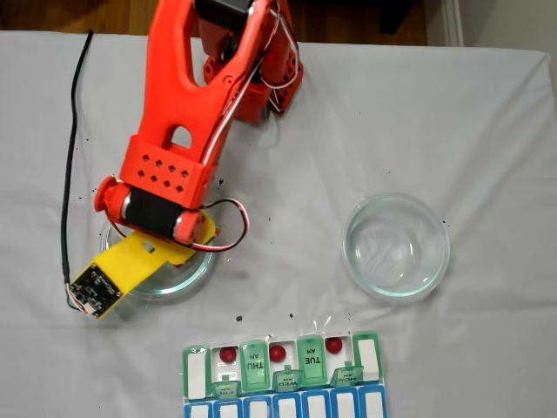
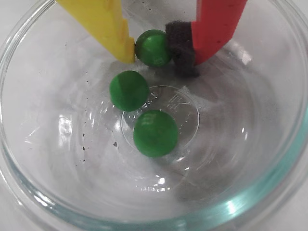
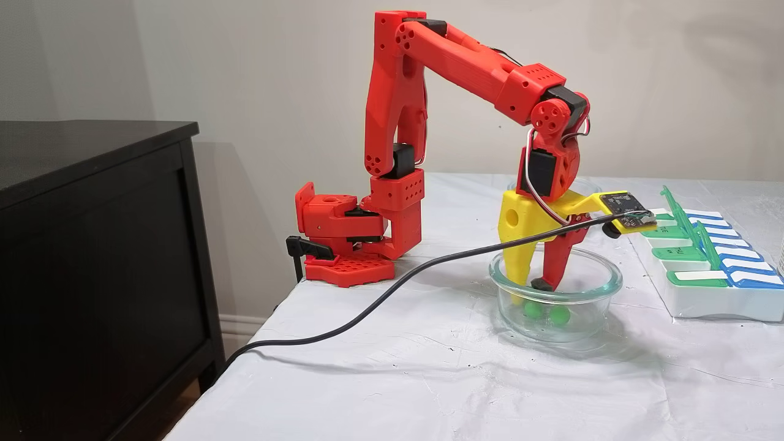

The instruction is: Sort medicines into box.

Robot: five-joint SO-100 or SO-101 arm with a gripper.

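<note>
White cloth table [image 1: 487,131]; jaws grasping green ball [image 2: 153,47]; box [image 1: 283,366] lids read THU, TUE, AM.

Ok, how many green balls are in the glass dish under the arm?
3, all inside the glass dish in the wrist view: one green ball between the fingers of the tool, a second green ball just below it, and a third green ball near the dish's centre.
</note>
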